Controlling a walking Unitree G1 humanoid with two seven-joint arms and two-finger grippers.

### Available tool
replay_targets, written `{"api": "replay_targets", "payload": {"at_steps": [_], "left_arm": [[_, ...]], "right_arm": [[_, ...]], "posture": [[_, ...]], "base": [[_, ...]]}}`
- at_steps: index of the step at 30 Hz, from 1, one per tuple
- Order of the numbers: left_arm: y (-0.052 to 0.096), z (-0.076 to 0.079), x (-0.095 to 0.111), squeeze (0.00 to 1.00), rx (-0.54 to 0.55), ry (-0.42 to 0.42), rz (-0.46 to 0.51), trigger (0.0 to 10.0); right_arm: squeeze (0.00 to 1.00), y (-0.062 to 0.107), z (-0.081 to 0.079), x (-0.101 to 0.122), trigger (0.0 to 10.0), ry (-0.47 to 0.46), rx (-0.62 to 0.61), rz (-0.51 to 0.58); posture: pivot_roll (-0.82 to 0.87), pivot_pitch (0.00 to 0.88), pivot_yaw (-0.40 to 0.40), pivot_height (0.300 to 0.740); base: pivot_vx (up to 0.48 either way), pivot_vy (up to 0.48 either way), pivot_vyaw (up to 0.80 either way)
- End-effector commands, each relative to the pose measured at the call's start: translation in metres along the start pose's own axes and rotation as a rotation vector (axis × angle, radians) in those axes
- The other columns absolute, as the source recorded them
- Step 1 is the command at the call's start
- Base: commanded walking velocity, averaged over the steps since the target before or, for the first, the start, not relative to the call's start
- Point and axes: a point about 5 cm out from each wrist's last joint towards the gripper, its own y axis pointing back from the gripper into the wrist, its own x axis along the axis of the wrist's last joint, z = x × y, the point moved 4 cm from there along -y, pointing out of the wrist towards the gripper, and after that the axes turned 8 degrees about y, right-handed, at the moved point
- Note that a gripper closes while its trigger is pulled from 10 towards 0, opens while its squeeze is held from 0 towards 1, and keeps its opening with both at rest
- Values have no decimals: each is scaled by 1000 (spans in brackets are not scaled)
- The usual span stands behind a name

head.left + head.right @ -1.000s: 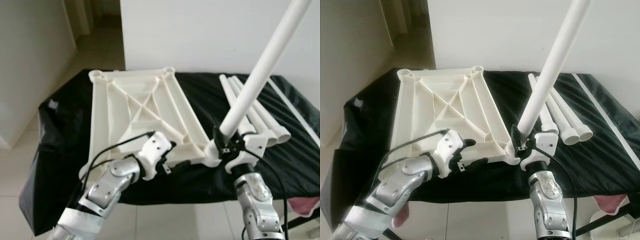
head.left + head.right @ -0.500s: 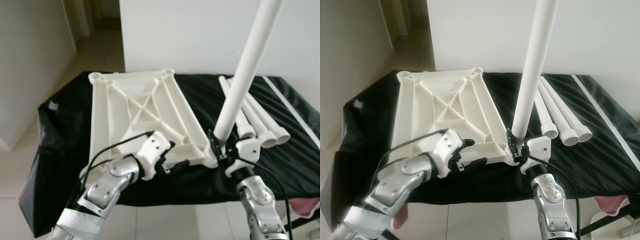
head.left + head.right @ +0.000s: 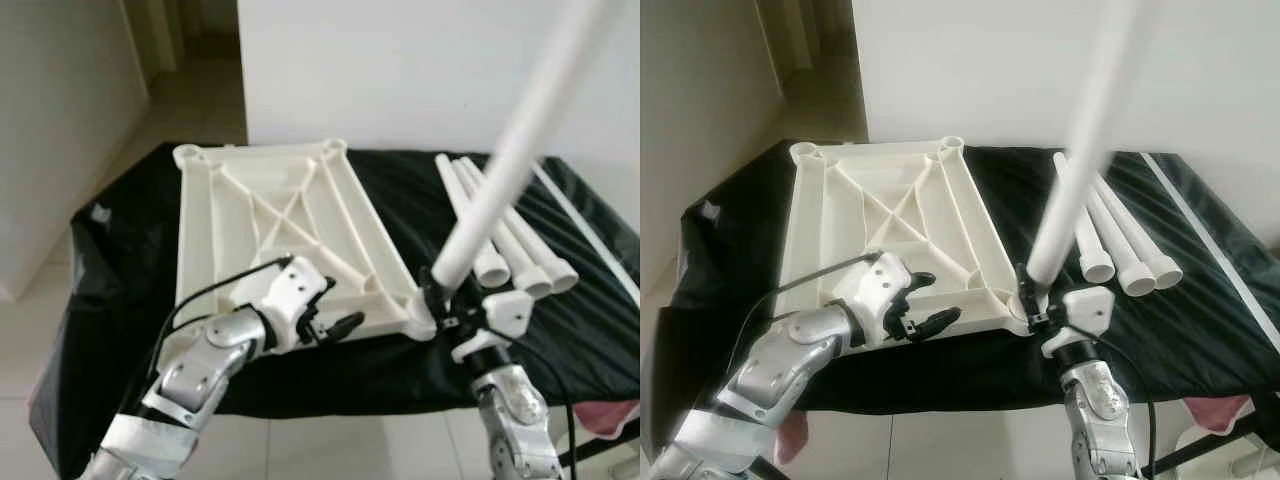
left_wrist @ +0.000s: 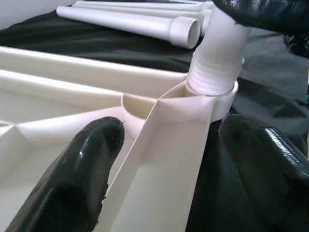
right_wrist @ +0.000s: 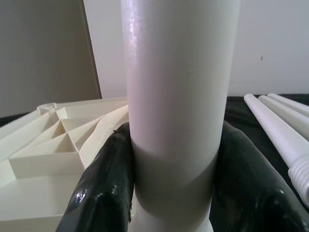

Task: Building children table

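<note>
On black cloth (image 3: 120, 270) (tiled floor (image 3: 190, 110) beyond), right tool (image 3: 1032, 298) grips leg (image 3: 1075, 165); left tool (image 3: 930, 305) wide.

The left claw (image 3: 335, 325) is reaching in from the near left, its fingers spread apart. The right claw (image 3: 437, 297) is rising from the near right, fingers clamping a white leg (image 3: 500, 180).

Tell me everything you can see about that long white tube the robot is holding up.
The long white plastic table leg is a smooth round tube with a ribbed, threaded lower end. That end sits in the round corner socket of the upside-down white plastic tabletop. The leg leans up and to the robot's right, blurred in the head views. The right gripper clamps its two black fingers around it just above the socket.
</note>
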Motion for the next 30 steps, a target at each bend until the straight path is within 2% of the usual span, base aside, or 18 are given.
{"api": "replay_targets", "payload": {"at_steps": [1, 10, 15, 17, 20, 23, 30], "left_arm": [[0, 4, 7, 0, -61, -13, 7, 10000], [0, 3, 9, 0, -62, -17, 10, 10000], [1, 3, 9, 0, -59, -16, 10, 10000], [2, 2, 9, 0, -58, -14, 9, 10000], [2, 2, 9, 0, -56, -13, 9, 10000], [3, 2, 9, 0, -53, -12, 11, 10000], [3, 2, 9, 0, -46, -3, 13, 10000]], "right_arm": [[0, 17, -1, -39, 10000, -72, -11, -179], [0, 16, -2, -42, 10000, -104, -25, -183], [0, 12, -6, -42, 10000, -55, 17, -199], [0, 5, -2, -51, 10000, -47, 14, -296], [0, 1, -1, -52, 10000, -57, 19, -321], [0, -7, -6, -48, 10000, 20, 91, -327], [0, -3, -18, -50, 10000, 103, 175, -324]], "posture": [[63, 0, -12, 740], [64, 0, -9, 740], [66, 0, -9, 740], [67, 0, -10, 740], [68, 0, -11, 740], [71, 0, -15, 740], [76, 0, -24, 740]], "base": [[0, 0, 0], [0, 0, 0], [0, 0, 0], [0, 0, 0], [0, 0, 0], [0, 0, 0], [0, 0, 0]]}}
